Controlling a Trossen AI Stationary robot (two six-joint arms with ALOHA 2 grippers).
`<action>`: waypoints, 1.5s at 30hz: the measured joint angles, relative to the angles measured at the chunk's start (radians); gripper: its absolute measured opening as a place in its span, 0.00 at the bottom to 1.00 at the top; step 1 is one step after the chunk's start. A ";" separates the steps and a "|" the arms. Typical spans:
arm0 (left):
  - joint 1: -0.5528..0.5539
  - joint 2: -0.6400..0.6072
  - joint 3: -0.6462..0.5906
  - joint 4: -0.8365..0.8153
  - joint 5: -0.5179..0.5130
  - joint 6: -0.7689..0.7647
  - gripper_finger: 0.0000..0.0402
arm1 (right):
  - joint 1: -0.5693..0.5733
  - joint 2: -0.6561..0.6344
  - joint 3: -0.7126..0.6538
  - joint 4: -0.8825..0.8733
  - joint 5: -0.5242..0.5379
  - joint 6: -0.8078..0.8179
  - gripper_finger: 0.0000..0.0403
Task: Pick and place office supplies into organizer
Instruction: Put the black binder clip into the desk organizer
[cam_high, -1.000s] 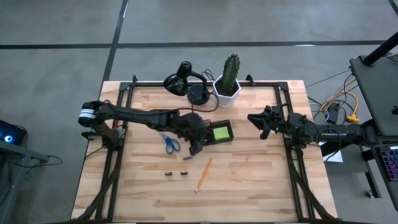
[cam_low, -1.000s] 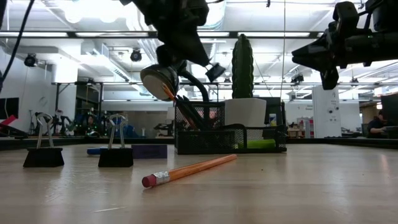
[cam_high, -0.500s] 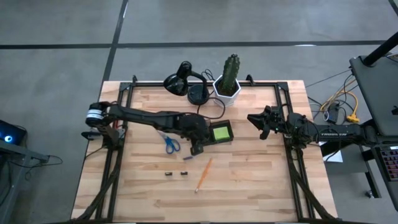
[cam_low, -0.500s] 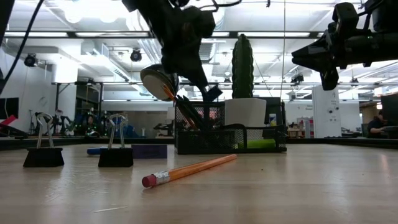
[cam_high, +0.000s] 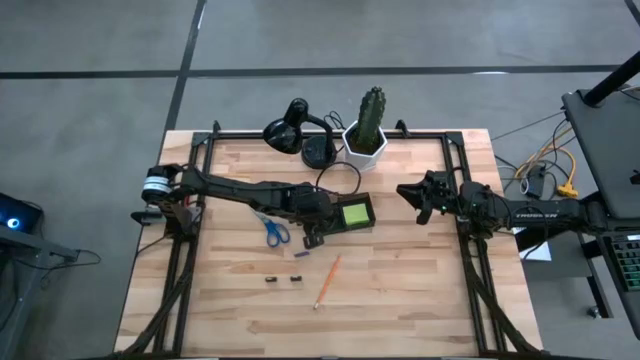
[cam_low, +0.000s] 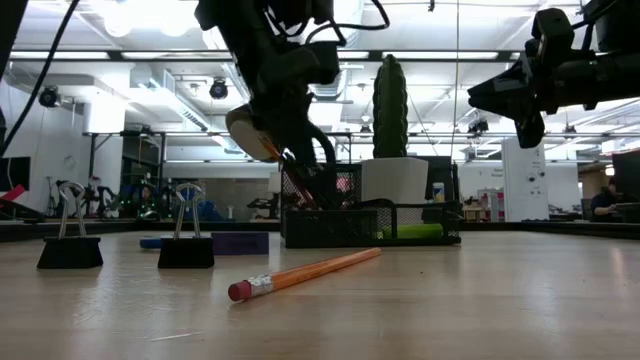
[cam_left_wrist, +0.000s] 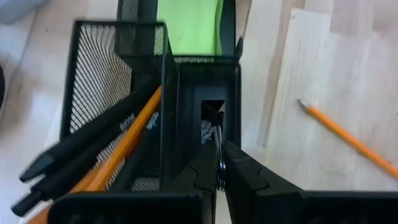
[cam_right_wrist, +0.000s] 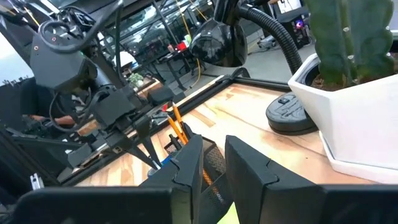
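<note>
The left gripper (cam_high: 314, 237), fingers pinched together, was angled down over the mesh organizer (cam_high: 340, 214) at table centre. The right gripper (cam_high: 411, 193), slightly parted, was held empty at three o'clock.

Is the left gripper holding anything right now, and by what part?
Left gripper pinches what looks like a binder clip by its silver wire handle, inside the organizer's narrow compartment. Right gripper holds nothing.
</note>
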 joint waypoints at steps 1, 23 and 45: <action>0.000 0.000 -0.005 -0.002 0.000 -0.001 0.00 | 0.000 0.002 0.000 0.000 0.004 0.000 0.15; -0.004 0.017 -0.024 0.008 0.014 -0.009 0.00 | 0.000 0.009 0.000 -0.001 0.021 -0.002 0.15; -0.027 0.016 -0.052 -0.027 0.014 -0.035 0.00 | 0.000 0.009 0.000 -0.033 0.021 -0.002 0.15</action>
